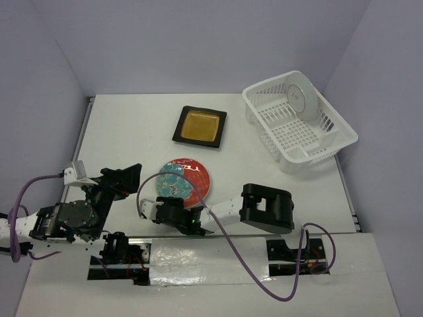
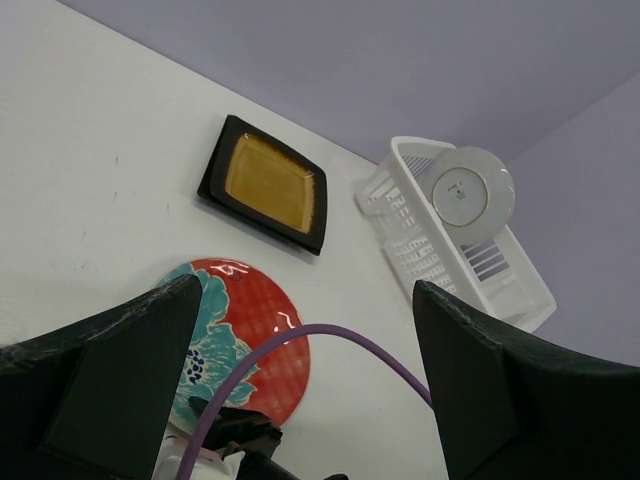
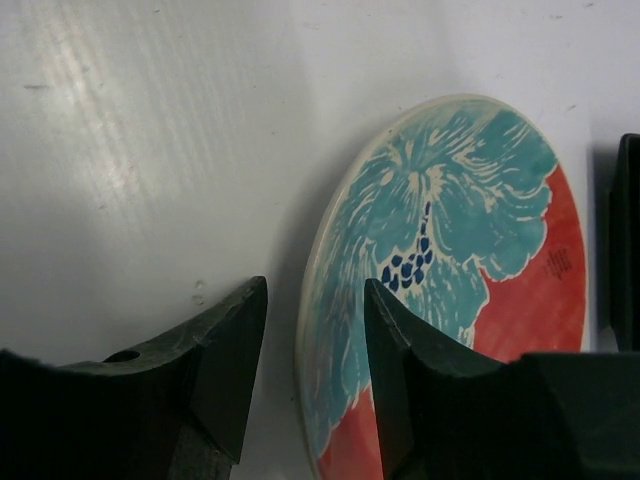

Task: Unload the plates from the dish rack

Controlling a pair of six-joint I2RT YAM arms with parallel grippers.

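A round red and teal patterned plate (image 1: 185, 179) lies face up on the table near the arms. My right gripper (image 1: 170, 199) is open, and its jaws straddle this plate's near rim (image 3: 315, 288): one finger is over the table, the other over the plate's teal flower (image 3: 450, 230). My left gripper (image 1: 125, 173) is open wide and empty, left of that plate (image 2: 245, 335). The amber square plate (image 1: 199, 127) lies flat mid-table. One round plate (image 1: 299, 98) stands white underside out in the dish rack (image 1: 317, 148) at the far right. The teal-centred square plate is out of view.
A purple cable (image 2: 330, 335) arcs across the left wrist view between the fingers, above the right arm. The rack (image 2: 395, 220) stands close to the right wall. Pale lavender walls enclose the table on three sides.
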